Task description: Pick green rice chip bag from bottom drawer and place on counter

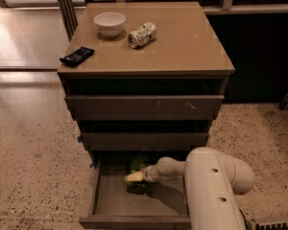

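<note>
Resting in bottom drawer [116, 202], end effector [134, 177] (grip unclear) apparently touches crumpled green rice chip bag [138, 162].

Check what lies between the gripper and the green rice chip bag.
Nothing: in the camera view the gripper, inside the bottom drawer, sits right at the green rice chip bag, with no gap showing.

My gripper [134, 178] sits low inside the pulled-out bottom drawer [116, 202], toward its back. The green rice chip bag [140, 162] lies crumpled just behind it, half in shadow. The tan counter [182, 47] is well above.
</note>
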Robot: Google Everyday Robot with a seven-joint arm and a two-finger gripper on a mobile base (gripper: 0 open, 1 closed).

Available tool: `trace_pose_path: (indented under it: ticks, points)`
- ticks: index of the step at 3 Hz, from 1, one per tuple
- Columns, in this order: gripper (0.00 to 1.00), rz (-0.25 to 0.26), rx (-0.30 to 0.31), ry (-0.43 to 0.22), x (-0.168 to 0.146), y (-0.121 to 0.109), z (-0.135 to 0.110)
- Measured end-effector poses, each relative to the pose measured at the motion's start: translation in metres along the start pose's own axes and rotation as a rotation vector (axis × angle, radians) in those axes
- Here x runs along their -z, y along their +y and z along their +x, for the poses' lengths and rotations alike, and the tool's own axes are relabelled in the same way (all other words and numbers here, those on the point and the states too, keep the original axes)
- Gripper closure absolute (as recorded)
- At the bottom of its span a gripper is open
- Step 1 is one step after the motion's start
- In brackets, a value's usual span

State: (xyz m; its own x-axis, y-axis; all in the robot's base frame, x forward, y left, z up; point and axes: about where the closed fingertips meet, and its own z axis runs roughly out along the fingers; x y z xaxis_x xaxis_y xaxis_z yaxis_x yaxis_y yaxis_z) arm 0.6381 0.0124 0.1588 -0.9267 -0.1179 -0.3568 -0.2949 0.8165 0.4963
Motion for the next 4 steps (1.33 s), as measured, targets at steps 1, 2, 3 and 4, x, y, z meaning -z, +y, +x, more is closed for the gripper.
trace_pose_path:
  ticks: [1,2,3,4]
  points:
    - [0.0,0.016,-0.006,-0.012,-0.016,0.001,-0.005]
    - [0.0,0.056,-0.035,-0.019,-0.03,0.001,-0.011]
    - [0.18,0.107,-0.084,-0.008,-0.042,-0.002,-0.014]
    - [0.41,0.122,-0.097,-0.007,-0.041,-0.002,-0.016]
